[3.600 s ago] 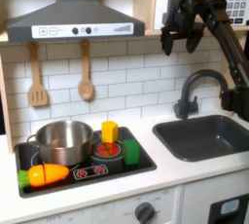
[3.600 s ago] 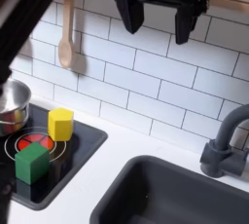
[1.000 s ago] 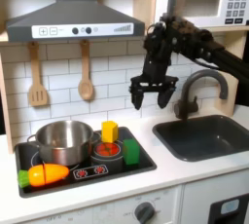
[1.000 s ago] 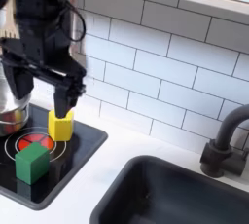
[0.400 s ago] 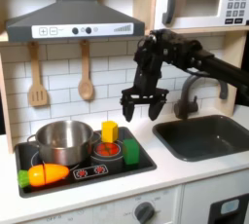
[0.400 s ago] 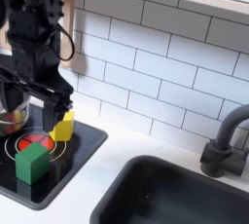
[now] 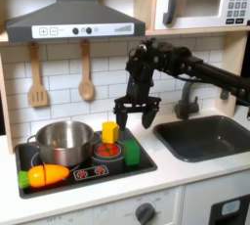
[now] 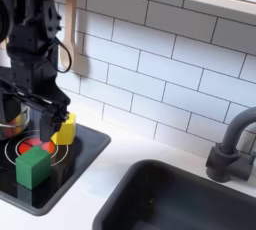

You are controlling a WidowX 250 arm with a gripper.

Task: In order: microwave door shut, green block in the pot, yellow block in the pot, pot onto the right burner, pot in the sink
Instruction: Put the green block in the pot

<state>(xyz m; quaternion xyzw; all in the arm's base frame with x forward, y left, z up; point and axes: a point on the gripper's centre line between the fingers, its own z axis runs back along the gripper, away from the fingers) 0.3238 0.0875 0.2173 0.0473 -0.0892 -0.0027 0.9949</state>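
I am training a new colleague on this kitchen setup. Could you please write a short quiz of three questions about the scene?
1. True or false: the microwave door is shut.
2. Multiple choice: where is the green block? A) inside the pot B) on the stove top, beside the yellow block C) in the sink
3. Short answer: are the fingers of the gripper open or closed, and do they hold anything?

Key
1. True; it sits flush with the microwave front.
2. B; it stands beside the burner, near the yellow block.
3. Open and spread, above the blocks, holding nothing.
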